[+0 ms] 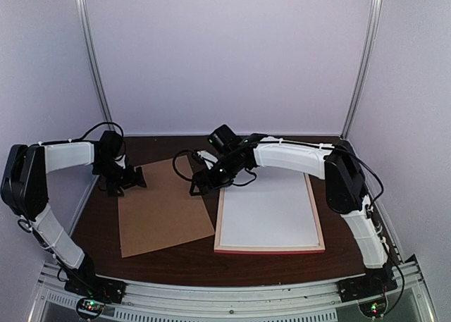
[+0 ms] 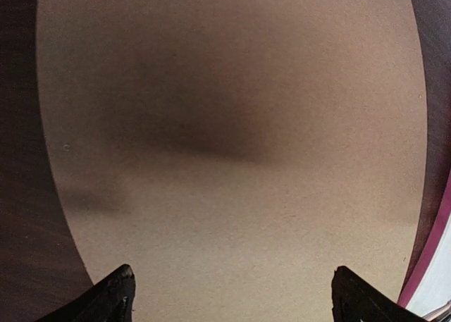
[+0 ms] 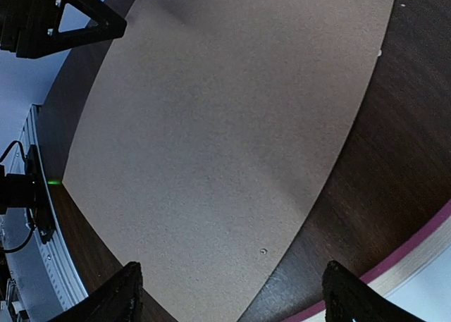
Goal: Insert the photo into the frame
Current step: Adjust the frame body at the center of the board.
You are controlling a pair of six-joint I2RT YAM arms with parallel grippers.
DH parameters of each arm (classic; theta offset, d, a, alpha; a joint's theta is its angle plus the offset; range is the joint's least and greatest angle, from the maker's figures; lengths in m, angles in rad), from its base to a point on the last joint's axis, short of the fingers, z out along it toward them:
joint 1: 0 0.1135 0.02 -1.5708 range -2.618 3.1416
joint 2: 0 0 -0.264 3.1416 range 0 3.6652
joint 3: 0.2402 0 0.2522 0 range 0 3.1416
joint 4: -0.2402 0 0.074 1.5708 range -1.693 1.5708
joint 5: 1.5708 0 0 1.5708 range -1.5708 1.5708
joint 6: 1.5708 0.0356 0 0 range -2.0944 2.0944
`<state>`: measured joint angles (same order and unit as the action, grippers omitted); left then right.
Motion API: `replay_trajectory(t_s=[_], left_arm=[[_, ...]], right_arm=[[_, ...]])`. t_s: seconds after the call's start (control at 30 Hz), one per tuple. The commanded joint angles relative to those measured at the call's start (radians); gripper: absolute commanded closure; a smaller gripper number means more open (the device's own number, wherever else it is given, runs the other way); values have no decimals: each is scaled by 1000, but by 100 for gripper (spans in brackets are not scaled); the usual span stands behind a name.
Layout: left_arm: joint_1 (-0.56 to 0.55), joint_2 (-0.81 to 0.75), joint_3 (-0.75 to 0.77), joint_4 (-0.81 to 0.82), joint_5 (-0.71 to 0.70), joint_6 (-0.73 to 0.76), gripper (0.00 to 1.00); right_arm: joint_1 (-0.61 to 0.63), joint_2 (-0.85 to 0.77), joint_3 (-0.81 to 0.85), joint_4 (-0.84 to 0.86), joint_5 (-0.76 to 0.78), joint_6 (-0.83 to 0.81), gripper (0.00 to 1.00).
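Nearest, along the bottom of the top view: a grey metal rail with both arm bases, cropped at the lower edge. Just beyond, on the dark wooden table: at centre left a plain brown board, flat and slightly skewed. At centre right, the frame, flat, thin pink rails, just beside the board's right edge with a narrow strip of table between. Inside the rails, only a plain white surface; impossible to say if photo face down or some other sheet. Farther back, over the board's upper left corner, the left gripper: spread wide, holding nothing. Only two black fingertips in the lower corners of its wrist view, bare board between, darkened by a blurred shadow. Over the board's upper right corner, close to the frame's upper left corner, the right gripper: likewise parted wide and empty, fingertips cropped at the bottom of its own view, a strip of pink rail at lower right there. Frame's upper left corner hidden behind that arm in the top view. At the back, pale walls.
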<state>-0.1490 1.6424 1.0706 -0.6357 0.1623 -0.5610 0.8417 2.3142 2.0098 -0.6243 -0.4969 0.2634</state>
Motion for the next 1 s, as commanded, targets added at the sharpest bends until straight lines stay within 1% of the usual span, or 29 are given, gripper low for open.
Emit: replay_trajectory(t_s=[0.0, 0.3, 0.53, 0.6, 0.8, 0.87, 0.97], left_arm=[[64, -50, -43, 30, 1, -25, 2], [118, -63, -85, 7, -80, -37, 2], [140, -55, -94, -6, -140, -25, 2], [140, -48, -99, -3, -137, -25, 2], [140, -12, -106, 27, -69, -20, 3], [140, 1, -103, 29, -63, -13, 4], [140, 16, -105, 37, -48, -11, 4]], right_arm=[[12, 75, 96, -92, -20, -7, 13], [12, 181, 230, -219, 50, 36, 13], [-5, 193, 241, -275, 117, 57, 14], [-11, 183, 233, -287, 147, 57, 14], [-37, 152, 197, -301, 216, 60, 14], [-41, 147, 192, -290, 200, 54, 14], [-40, 151, 190, -256, 130, 55, 15]])
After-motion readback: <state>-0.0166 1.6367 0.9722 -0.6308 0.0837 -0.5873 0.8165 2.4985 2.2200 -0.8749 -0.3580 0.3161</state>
